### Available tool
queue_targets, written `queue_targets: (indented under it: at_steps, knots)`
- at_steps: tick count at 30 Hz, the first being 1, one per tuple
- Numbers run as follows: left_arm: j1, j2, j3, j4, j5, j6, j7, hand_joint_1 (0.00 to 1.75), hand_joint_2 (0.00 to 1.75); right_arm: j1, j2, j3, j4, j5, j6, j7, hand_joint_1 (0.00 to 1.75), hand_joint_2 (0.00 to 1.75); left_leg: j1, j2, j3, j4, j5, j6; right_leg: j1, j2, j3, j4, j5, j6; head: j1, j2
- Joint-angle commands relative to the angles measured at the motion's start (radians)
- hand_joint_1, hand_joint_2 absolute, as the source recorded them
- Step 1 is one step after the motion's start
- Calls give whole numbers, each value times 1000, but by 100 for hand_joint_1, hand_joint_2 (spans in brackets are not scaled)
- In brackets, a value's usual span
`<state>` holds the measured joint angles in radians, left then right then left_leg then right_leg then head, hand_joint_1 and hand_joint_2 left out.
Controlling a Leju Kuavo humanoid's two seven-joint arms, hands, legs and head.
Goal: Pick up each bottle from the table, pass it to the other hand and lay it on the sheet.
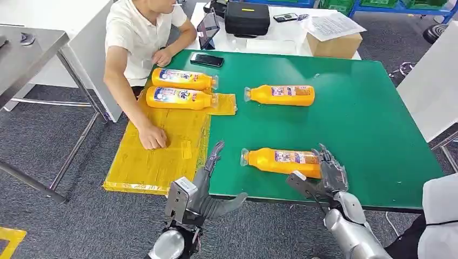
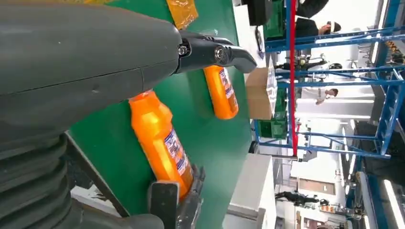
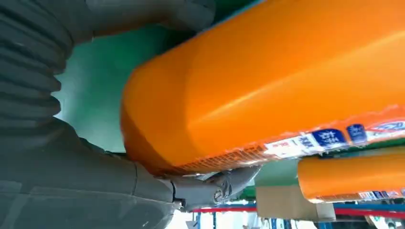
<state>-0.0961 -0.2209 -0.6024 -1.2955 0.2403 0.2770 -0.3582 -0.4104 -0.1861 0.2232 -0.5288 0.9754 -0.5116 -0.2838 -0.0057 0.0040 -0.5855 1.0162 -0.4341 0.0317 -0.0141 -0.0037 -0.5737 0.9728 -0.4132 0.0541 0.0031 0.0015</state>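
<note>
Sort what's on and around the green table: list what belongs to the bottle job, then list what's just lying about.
Job:
near bottle, at the right hand
far bottle
two bottles on the sheet
yellow sheet
left hand

Lying about:
black phone
cardboard box
black case
papers

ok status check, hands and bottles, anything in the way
Right robot hand gripping near bottle at its base, bottle on the table. Left robot hand open, empty. Two bottles on the sheet. Person's hand resting on the sheet.
</note>
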Motion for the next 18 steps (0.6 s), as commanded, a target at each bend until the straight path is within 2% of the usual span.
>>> queue_targets:
  at_steps: [1,8,10,11,14,15,18]
  knots:
    - [-61,18,-12,75,13,-2,6,0,175,-2,-1,21,131,30,39,-5,175,175,1,-5,-3,-2,3,-2,1,-4,-2,-2,1,-3,0,0]
    - [-60,18,-7,74,19,-3,-1,0,175,27,6,19,130,25,-1,-46,175,175,1,-5,-1,-2,2,-2,1,-4,1,-2,0,-2,0,0]
    - [-62,18,-7,75,19,-4,-2,0,175,27,4,21,133,26,7,-51,175,175,1,-5,-1,-3,2,-1,2,-4,4,-3,1,-1,0,0]
    - [-64,17,-5,75,21,-4,-3,0,175,29,0,21,132,23,9,-59,175,175,1,-4,0,-2,1,-1,1,-3,12,-3,0,0,0,0]
    - [-65,16,-3,77,25,-3,-8,0,175,32,-2,18,128,18,2,-77,175,175,2,-5,0,-2,2,-1,2,-4,11,-2,1,0,0,0]
    - [-64,13,2,76,28,2,-16,0,175,34,0,14,122,12,-5,-91,175,175,2,-6,-2,-2,2,-2,2,-5,10,-2,1,-1,0,0]
    - [-47,6,23,53,9,49,-78,0,175,67,44,-76,52,-147,30,-233,175,175,2,-5,-1,0,2,-1,2,-4,5,-1,0,-1,0,0]
